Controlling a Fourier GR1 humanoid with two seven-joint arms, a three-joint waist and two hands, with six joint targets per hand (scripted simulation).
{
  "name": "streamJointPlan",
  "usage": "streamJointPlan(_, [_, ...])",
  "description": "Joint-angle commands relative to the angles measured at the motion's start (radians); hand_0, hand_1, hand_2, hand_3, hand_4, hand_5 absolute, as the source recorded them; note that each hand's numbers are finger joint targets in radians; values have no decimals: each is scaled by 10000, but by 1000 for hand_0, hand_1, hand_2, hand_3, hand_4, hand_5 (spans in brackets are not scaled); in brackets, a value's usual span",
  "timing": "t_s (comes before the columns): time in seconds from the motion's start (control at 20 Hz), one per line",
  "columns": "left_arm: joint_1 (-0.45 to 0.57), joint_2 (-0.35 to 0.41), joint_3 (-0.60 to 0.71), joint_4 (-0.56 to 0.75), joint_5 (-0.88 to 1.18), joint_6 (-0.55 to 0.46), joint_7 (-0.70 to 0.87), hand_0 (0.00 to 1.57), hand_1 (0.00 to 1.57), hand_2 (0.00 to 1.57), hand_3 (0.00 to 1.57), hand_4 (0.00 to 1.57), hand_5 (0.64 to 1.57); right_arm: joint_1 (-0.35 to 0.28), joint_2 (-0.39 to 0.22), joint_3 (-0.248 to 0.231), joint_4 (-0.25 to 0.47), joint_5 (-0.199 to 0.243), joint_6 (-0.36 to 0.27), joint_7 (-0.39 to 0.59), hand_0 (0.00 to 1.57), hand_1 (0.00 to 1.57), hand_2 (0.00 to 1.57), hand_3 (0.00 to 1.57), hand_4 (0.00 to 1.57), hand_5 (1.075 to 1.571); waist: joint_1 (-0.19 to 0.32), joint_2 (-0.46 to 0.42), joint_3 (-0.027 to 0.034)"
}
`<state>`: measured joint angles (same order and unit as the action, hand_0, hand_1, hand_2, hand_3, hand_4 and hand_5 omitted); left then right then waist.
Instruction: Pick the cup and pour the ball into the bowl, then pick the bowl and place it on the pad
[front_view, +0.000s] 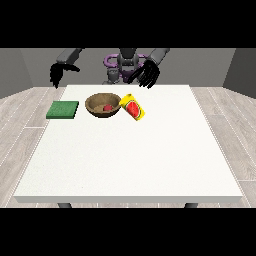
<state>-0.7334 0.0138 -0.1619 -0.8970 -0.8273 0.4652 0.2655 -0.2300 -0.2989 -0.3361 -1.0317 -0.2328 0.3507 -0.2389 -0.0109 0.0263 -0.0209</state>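
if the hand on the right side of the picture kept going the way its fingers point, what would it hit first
Probably the yellow cup. The hand at the view's right hangs above the table's far edge, fingers pointing down and towards the camera, and the tipped cup lies just below them. Depth is hard to judge, so it could meet bare table first.

White table (130, 160), wood floor (20, 125), grey walls (20, 70)

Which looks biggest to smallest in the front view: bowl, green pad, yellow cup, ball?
1. Bowl
2. Green pad, close to the bowl in apparent size, so that order is unsure
3. Yellow cup, lying tilted beside the bowl
4. Red ball inside the bowl, clearly smallest
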Motion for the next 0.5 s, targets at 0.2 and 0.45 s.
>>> streamJointPlan(0.2, [2170,-135,511,-2302,5992,-870,-3381,0,0,0,0,0,1564,-693,1341,584,-464,711,-1845,43,0,0,0,0,201,1571,558,698,130])
streamJointPlan(0.45, [2690,-135,594,-2625,6745,-2238,-4893,0,0,0,0,0,1564,-1165,2132,484,13,981,-3246,-473,0,0,0,0,319,1570,1413,1292,202])
